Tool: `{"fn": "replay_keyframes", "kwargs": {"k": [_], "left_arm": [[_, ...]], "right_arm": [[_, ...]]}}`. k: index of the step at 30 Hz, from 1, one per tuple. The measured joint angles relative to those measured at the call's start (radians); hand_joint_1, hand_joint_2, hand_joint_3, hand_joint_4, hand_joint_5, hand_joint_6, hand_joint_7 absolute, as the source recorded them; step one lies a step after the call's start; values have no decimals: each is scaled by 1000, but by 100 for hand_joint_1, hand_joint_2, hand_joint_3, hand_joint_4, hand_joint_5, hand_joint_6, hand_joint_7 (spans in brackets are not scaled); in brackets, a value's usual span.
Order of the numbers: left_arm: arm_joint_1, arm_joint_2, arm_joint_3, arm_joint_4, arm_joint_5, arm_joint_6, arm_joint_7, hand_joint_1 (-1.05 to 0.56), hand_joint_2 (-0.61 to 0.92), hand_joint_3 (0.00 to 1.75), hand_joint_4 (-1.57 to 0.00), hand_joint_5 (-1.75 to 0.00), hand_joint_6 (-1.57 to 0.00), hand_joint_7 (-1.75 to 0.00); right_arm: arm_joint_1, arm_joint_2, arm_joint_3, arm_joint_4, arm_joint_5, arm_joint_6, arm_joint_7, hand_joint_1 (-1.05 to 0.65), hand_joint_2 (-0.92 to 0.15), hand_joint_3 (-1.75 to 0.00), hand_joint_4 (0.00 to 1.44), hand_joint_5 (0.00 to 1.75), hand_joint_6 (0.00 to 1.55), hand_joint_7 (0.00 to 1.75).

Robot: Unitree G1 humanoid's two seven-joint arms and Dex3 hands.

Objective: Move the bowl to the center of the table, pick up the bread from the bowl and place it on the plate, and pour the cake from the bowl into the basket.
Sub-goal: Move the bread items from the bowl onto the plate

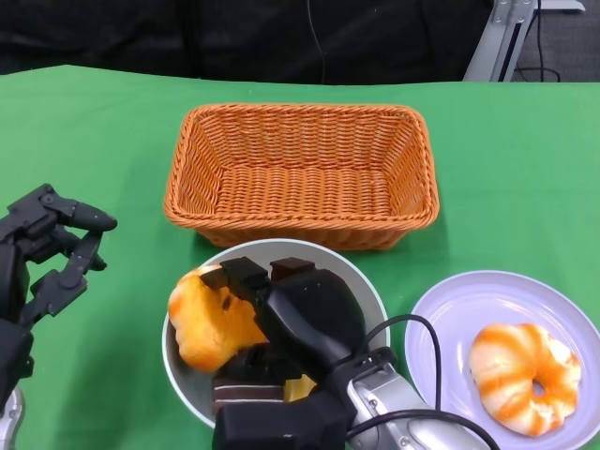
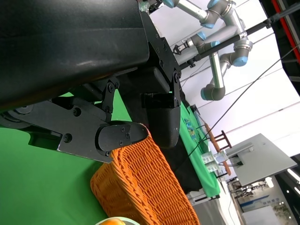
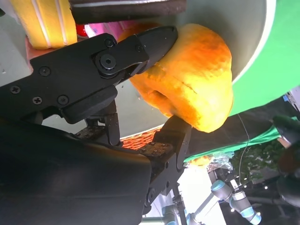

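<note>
The grey bowl (image 1: pixel 309 247) stands in front of the basket, near the table's middle. Inside it lie an orange-yellow bread (image 1: pixel 208 323) and a dark chocolate cake (image 1: pixel 246 392). My right hand (image 1: pixel 305 314) reaches into the bowl and grips the bread (image 3: pixel 197 79), with one finger (image 3: pixel 154 40) on one side of it and another finger (image 3: pixel 174 136) on the opposite side. Cake pieces (image 3: pixel 47 21) show beside the hand in the right wrist view. The lilac plate (image 1: pixel 450 319) at the right holds a ring-shaped orange and white bread (image 1: pixel 523 375). My left hand (image 1: pixel 47 253) hovers shut at the left, holding nothing.
The orange wicker basket (image 1: pixel 300 173) stands empty behind the bowl, and its corner (image 2: pixel 140 187) shows past my left hand (image 2: pixel 108 93). Green cloth (image 1: pixel 94 141) covers the table. A cable (image 1: pixel 427 337) loops from my right wrist over the bowl's edge.
</note>
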State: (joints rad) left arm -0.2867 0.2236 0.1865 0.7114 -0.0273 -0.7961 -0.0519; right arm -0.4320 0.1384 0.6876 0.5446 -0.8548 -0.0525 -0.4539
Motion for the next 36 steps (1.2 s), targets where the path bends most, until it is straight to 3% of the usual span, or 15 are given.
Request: {"fn": "replay_keyframes", "kwargs": {"k": [7,20,23,36], "left_arm": [[0,0,0,8,2,-2,0,-8,91,45,-75,-149,-76,-113],[0,0,0,13,1,-4,0,-9,91,43,-74,-148,-75,-113],[0,0,0,14,2,-5,0,-9,92,43,-74,-149,-75,-113],[-2,0,2,41,2,-16,0,-8,92,42,-73,-150,-75,-113]], "right_arm": [[0,-1,-14,30,33,-72,-46,-24,-92,-13,61,148,88,52],[3,-2,-35,37,55,-112,-61,-23,-92,-10,66,143,93,45],[11,-6,-41,24,59,-117,-58,-22,-92,-12,67,150,95,46],[109,-48,-57,-190,100,-64,121,-21,-92,-9,73,128,100,27]]}}
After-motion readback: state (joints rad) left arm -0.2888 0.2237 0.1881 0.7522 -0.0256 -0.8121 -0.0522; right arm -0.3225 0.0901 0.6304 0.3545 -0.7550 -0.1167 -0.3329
